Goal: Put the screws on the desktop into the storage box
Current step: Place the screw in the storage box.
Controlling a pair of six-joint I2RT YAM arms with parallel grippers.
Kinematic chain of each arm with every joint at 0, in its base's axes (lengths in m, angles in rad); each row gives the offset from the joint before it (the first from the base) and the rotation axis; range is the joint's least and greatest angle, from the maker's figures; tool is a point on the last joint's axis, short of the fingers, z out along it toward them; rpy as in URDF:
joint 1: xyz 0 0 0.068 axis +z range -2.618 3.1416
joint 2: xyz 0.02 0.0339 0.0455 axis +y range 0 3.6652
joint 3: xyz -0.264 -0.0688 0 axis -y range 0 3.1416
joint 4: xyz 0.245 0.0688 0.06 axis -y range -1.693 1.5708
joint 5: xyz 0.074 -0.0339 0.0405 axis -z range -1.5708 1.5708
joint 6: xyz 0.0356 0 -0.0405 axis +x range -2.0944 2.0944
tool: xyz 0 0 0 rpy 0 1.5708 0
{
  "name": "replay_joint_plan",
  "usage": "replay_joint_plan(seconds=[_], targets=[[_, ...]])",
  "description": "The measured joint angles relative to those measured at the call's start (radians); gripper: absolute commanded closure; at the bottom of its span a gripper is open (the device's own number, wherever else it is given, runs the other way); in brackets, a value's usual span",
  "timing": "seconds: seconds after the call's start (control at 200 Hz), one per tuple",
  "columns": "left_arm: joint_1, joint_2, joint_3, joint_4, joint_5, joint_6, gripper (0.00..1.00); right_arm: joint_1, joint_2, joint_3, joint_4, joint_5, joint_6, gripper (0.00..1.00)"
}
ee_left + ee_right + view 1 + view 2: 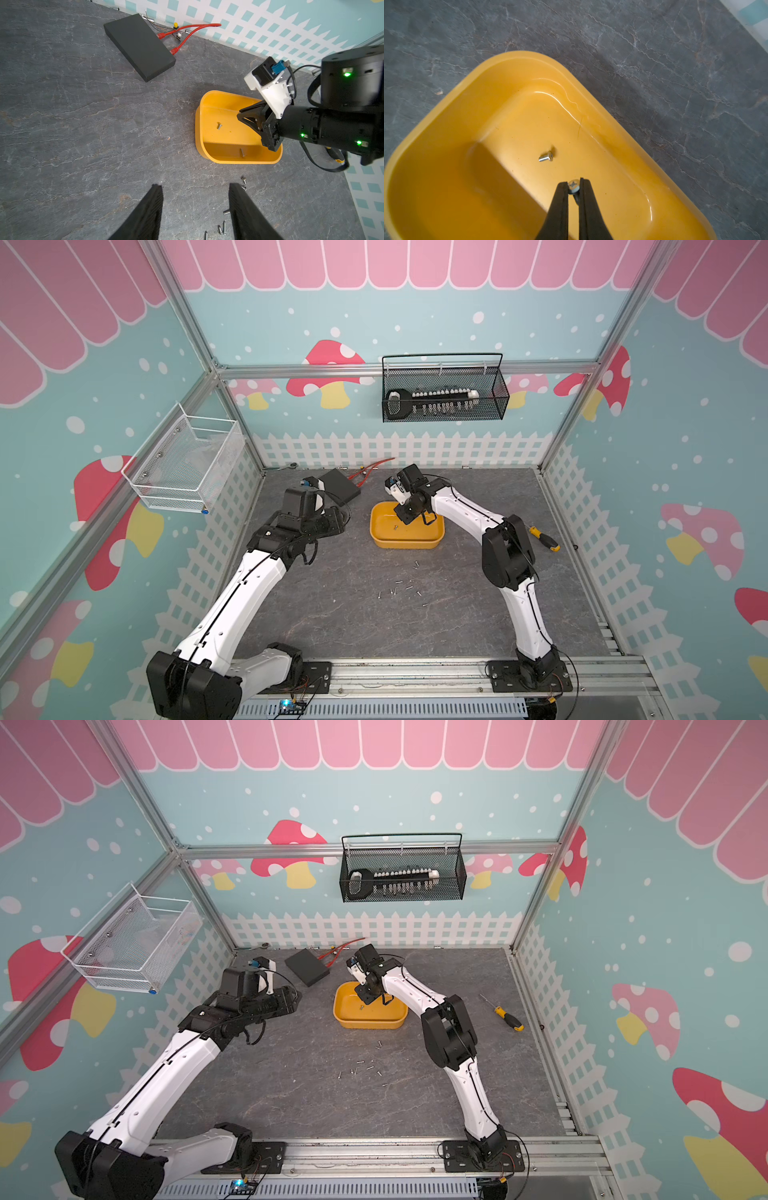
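While the left end effector [195,186] gapes, the right end effector [573,182] pinches a cross-headed screw [574,186] over the tub [483,87].

Teal mushroom walls [415,315], white fence trim [399,448]

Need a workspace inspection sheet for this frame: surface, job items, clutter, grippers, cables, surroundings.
Surface: desktop, dark grey, marbled, flat.
Job's things: storage box upright; two screws lie inside; several loose screws on the desktop in front of it.
Clutter: black box at the back; screwdriver beside the right arm.
Grippers: left gripper open, empty; right gripper shut on a screw over the storage box.
Cables: red cables by the black box.
Surroundings: black wire basket holding a socket rail on the back wall; white mesh basket on a side wall.
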Motion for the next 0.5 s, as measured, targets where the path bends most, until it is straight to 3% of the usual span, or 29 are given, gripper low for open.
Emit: replay_joint_plan(seconds=[0.5], targets=[[0.0, 0.006, 0.0, 0.008, 0.0, 0.016, 0.45, -0.018, 0.115, 0.096, -0.037, 0.002, -0.011, 0.96]])
